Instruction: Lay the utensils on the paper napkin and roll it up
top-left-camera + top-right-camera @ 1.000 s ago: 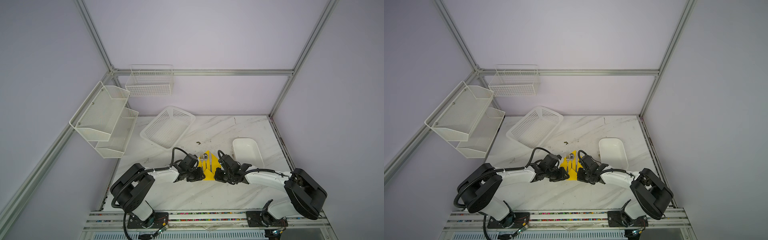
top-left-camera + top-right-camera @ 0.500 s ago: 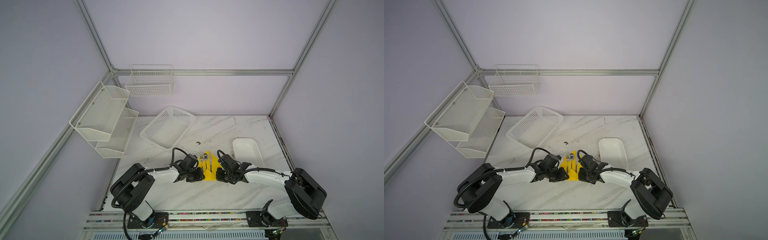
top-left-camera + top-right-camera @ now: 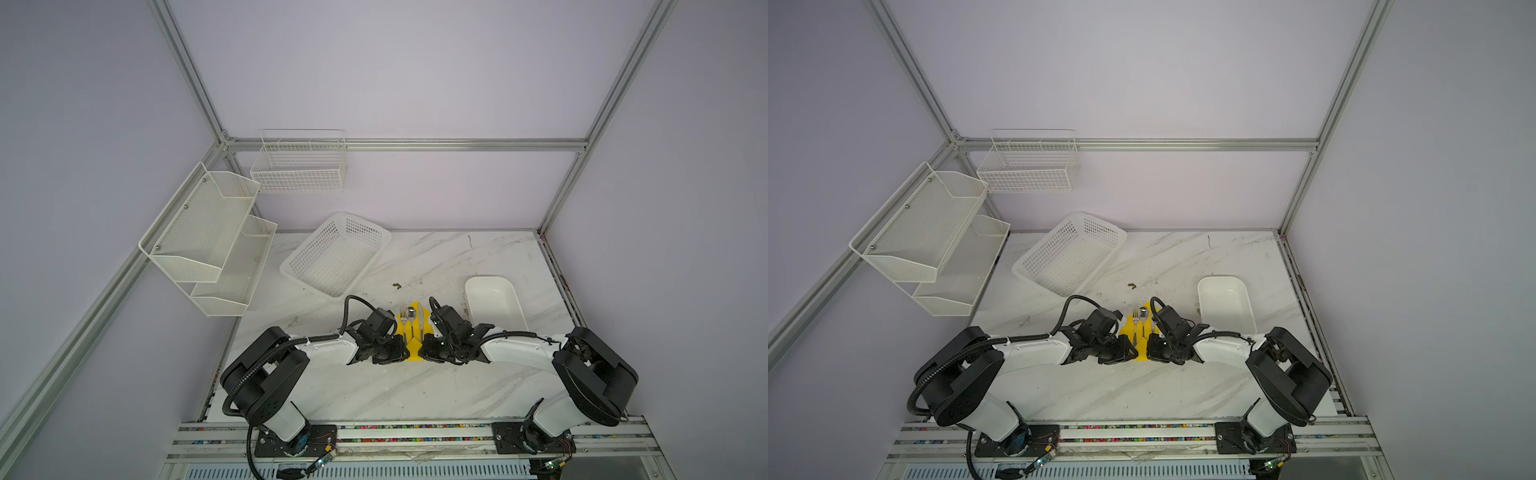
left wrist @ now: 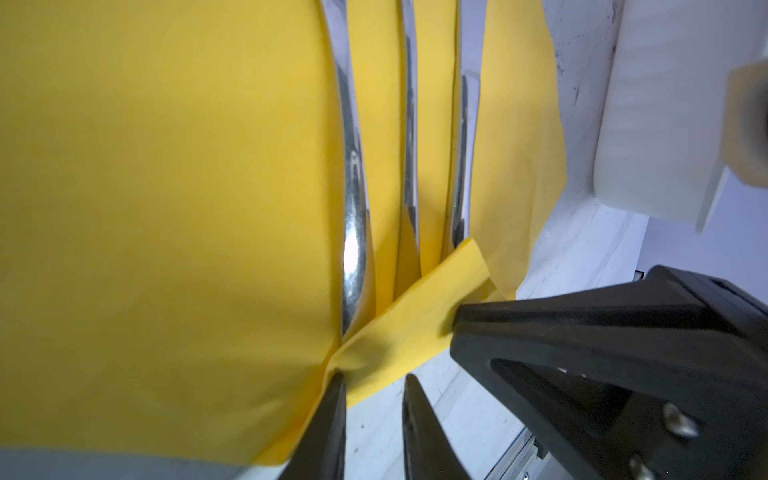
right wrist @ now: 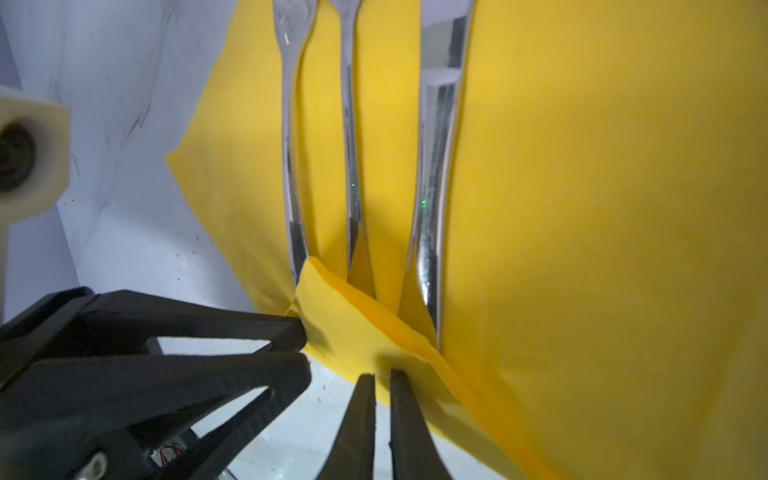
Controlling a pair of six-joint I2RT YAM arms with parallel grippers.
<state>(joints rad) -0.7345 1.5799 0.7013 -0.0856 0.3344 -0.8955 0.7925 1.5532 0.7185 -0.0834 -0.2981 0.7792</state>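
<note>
Barely shifts; pinches the paper napkin (image 4: 166, 187) in left fingers (image 4: 330, 428) and right fingers (image 5: 359, 419), starting the roll, needing even turning over utensils (image 4: 354, 199) ahead.

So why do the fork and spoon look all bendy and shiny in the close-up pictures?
Left wrist view: the wide lens likely bows the utensils, with white glare on one handle, and the near napkin is blurry. Right wrist view: same bowing, plus tiny green glints. Both top views: even light, faint shadows.
</note>
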